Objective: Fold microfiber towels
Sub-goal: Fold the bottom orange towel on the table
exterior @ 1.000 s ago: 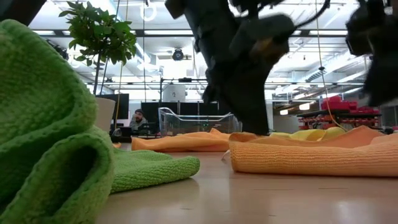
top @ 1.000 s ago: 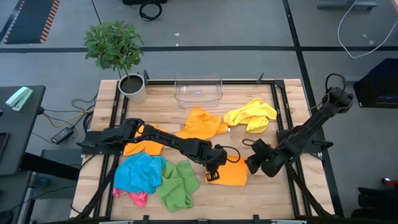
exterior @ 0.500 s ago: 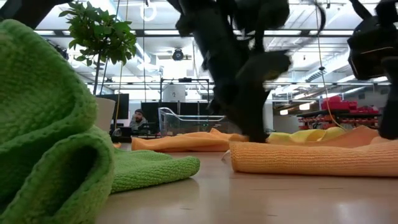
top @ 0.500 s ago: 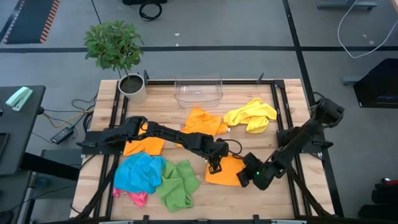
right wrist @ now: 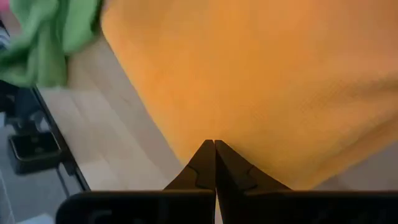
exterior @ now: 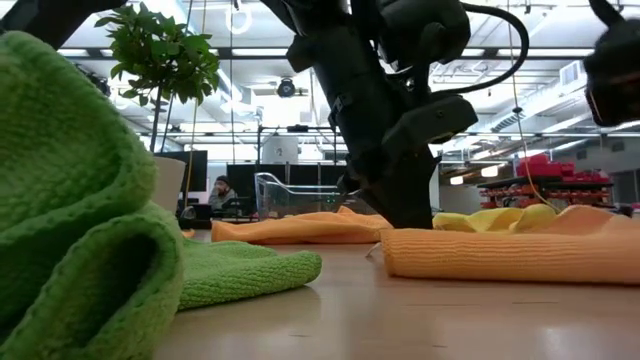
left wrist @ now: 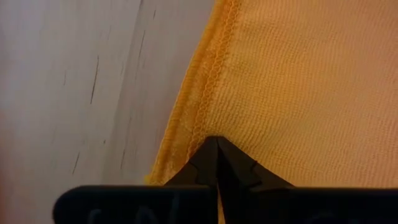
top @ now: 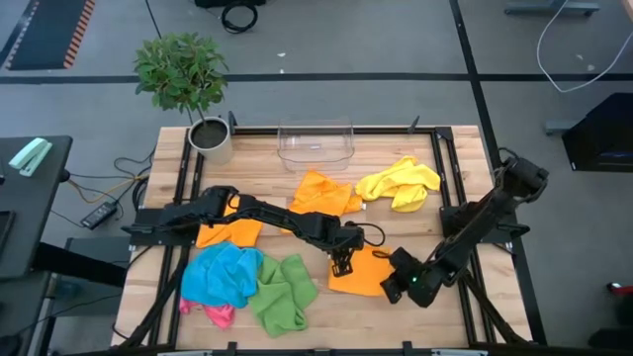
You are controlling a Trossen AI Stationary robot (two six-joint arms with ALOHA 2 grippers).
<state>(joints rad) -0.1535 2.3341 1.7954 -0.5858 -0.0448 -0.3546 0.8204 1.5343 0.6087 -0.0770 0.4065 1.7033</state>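
A flat orange towel (top: 363, 272) lies on the table's near middle. My left gripper (top: 343, 263) is shut at its left edge. My right gripper (top: 396, 287) is shut at its near right corner. In the low view the same towel (exterior: 500, 255) lies level, with my left gripper (exterior: 400, 215) standing on its left end. Other loose towels rest on the table: orange (top: 326, 193), yellow (top: 401, 183), a second orange one (top: 229, 233) under my left arm, blue (top: 223, 272), pink (top: 218, 314) and green (top: 284, 292). My left gripper has its shut fingertips on the orange towel's stitched left hem (left wrist: 208, 112), coming steeply from above. The towel lies flat on the table there. How many layers are between the tips is hidden by the fingers. My right gripper has its shut fingertips at the towel's near right corner (right wrist: 186, 134), slanting down from the table's right side. The cloth beyond the tips lies spread on the table. The fingers hide what is between them.
A clear plastic bin (top: 316, 143) stands at the far middle edge and a potted plant (top: 210, 138) at the far left corner. Black rails (top: 440, 188) run along the table's sides. Bare wood shows between the bin and the towels.
My right gripper has gone down and toward the near edge, onto the orange towel's near right corner. My left gripper has sunk a little onto the towel's left edge. The towel's left end has shifted slightly toward the right.
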